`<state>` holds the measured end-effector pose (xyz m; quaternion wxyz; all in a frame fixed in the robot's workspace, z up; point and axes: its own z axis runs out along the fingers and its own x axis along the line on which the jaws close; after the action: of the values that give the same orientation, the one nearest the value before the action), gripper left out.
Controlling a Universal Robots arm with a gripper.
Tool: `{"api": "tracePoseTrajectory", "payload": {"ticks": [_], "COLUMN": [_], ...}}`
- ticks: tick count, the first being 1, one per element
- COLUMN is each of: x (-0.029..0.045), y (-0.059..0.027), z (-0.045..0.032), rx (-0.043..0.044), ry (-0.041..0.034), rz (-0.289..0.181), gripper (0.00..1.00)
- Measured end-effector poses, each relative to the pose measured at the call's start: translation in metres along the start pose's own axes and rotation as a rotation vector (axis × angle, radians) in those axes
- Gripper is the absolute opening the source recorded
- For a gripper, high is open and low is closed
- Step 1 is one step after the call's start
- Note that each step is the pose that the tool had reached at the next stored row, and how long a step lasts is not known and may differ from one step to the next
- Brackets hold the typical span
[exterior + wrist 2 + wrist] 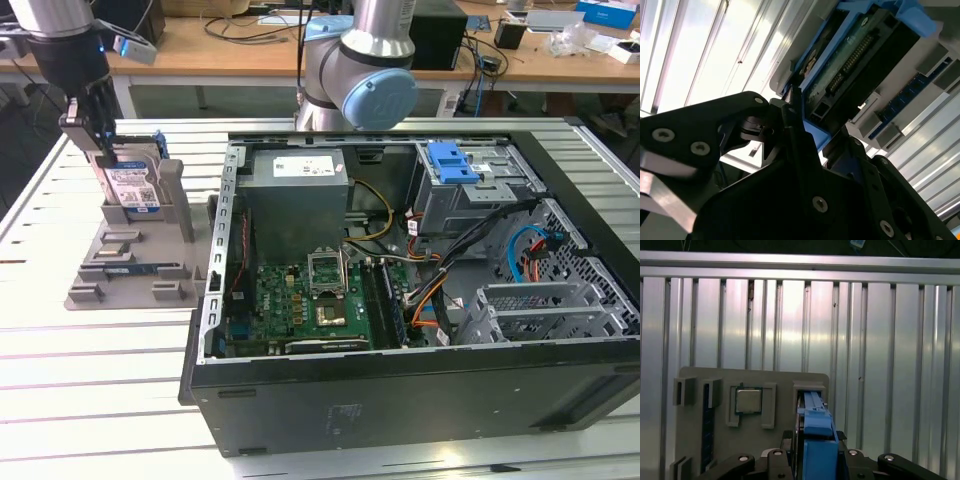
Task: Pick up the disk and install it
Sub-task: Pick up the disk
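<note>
The disk [133, 186] stands on edge in a slot of the grey holder [135, 272], label facing the exterior camera. It is at the exterior view's left, outside the case.

Gripper [101, 150] directly over it, come in from above. Its black fingers [92, 128] flank the disk's upper edge, one on each face.

First wrist view: blue rail of the disk [814, 421] runs between the two fingers [852, 460], its lower end at the holder's slot [810, 388].

Second wrist view: fingers [790, 117] pressed against the blue frame, with the connector side of the disk [860, 55] just beyond. Claw reads as clenched on the disk.

A square chip [747, 401] sits in a neighbouring pocket of the holder.

Holder rests on the slatted metal table [100, 385], just beside the case wall. Inside the case, well apart from the disk: green board [300, 300], grey drive cage with blue latch [452, 162].
</note>
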<state>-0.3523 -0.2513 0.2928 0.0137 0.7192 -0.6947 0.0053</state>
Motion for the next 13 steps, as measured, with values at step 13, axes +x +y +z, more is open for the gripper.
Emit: {"api": "tracePoseTrajectory", "payload": {"ticks": [13], "x": [0.0], "y": [0.0], "z": [0.0004], "rx": [0.0002], "ry": [-0.0001], "rz": [0.0], "gripper": [0.37]}}
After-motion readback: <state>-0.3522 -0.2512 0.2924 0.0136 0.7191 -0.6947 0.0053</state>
